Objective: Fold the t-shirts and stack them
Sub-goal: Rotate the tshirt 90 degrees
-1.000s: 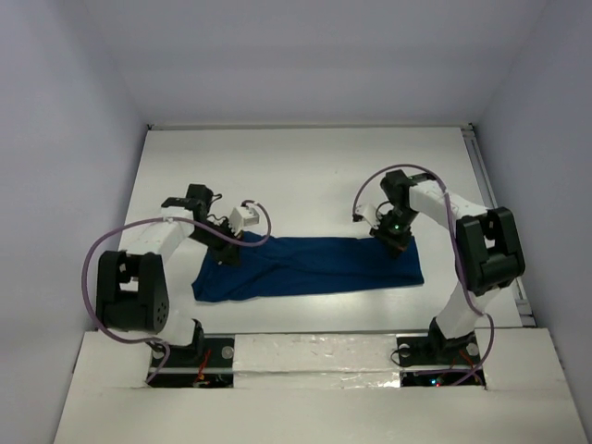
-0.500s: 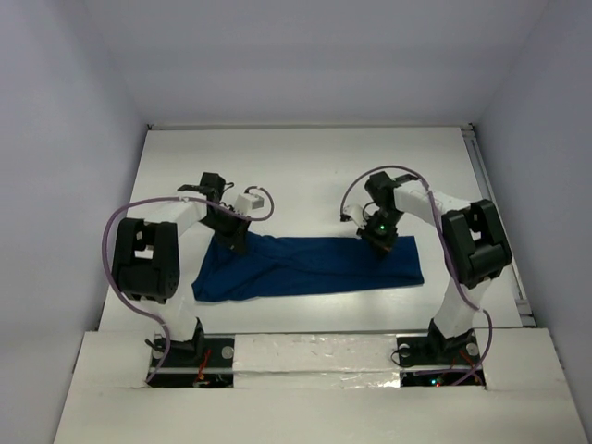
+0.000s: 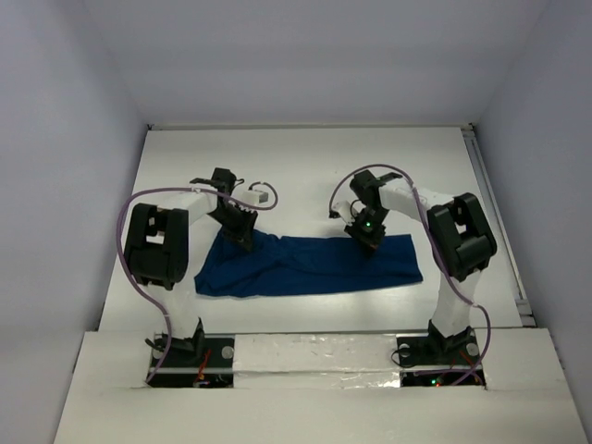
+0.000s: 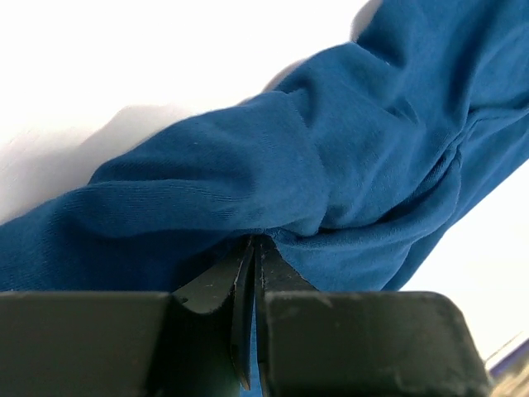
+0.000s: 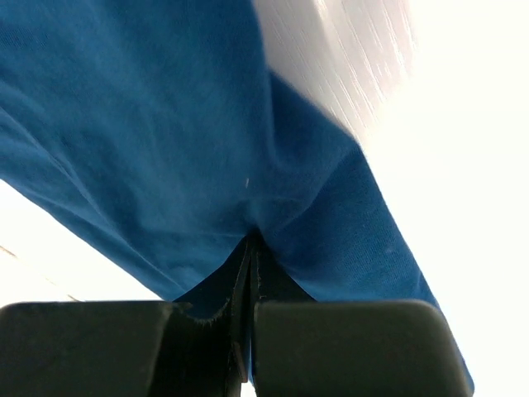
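**Fingers of both arms clamped on the navy t-shirt [image 3: 314, 264]**

From the overhead camera I see the left fingers [image 3: 242, 233] down on the far edge of the t-shirt near its left end. The right fingers [image 3: 366, 239] are down on the same far edge, about three quarters of the way to its right end. Both pairs are pressed tight together with cloth caught between them.

On my left wrist feed the left fingers [image 4: 250, 248] meet with no gap I can make out. A thick fold of the t-shirt [image 4: 248, 165] bunches up right at their tips. More blue cloth runs off in soft ridges toward the upper right, and the white counter [image 4: 124, 66] shows above it.

On my right wrist feed the right fingers [image 5: 250, 244] are closed the same way. The t-shirt [image 5: 165, 124] puckers to a point where the tips meet, then spreads flatter up and to the left. The counter [image 5: 463, 165] is bright on the right side.

The t-shirt lies on the counter [image 3: 305, 166] as 1 long band running left to right, in the near half of the surface, between the 2 arms. Its left end is rumpled and creased, and its right end lies flat with a squared corner. I see only plain blue cloth facing up.
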`<state>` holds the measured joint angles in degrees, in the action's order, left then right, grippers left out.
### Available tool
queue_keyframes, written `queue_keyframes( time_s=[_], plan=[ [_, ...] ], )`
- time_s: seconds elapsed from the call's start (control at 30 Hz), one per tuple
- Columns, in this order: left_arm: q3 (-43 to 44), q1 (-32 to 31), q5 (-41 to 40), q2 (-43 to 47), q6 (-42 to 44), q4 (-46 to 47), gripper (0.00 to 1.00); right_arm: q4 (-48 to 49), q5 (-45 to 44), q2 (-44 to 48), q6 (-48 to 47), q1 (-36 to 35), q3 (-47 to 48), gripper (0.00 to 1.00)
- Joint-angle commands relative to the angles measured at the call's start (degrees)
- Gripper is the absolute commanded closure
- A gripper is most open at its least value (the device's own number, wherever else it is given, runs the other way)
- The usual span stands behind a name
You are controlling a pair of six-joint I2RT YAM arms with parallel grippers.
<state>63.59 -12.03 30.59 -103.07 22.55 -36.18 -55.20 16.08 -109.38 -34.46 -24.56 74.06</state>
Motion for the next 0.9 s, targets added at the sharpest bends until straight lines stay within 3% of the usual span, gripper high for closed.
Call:
queue_keyframes(
  time_s=[0.0, 0.3, 0.43, 0.63, 0.87],
  plan=[
    [1.0, -0.4, -3.6, -5.1, -1.8, 2.6, 1.0, -0.4, 1.1, -2.7, 2.6, -2.4, 2.4, 1.0],
    [0.7, -1.0, -6.1, -4.8, -2.6, 3.8, 1.0, 0.1, 1.7, -3.6, 5.9, -4.1, 0.6, 1.0],
    [4.6, 0.2, -8.9, -4.7, -5.7, 4.6, 1.0, 0.8, 0.9, -2.1, 8.8, -4.1, -0.2, 1.0],
    [17.4, 0.2, -8.5, -9.1, -8.1, 2.2, 1.0, 0.7, 2.3, 1.8, 11.1, -4.1, -1.2, 1.0],
    [41.1, 0.7, -9.1, -19.3, -10.9, -3.5, 1.0, 1.9, 3.2, 4.4, 13.5, -4.1, -2.5, 1.0]
  ],
)
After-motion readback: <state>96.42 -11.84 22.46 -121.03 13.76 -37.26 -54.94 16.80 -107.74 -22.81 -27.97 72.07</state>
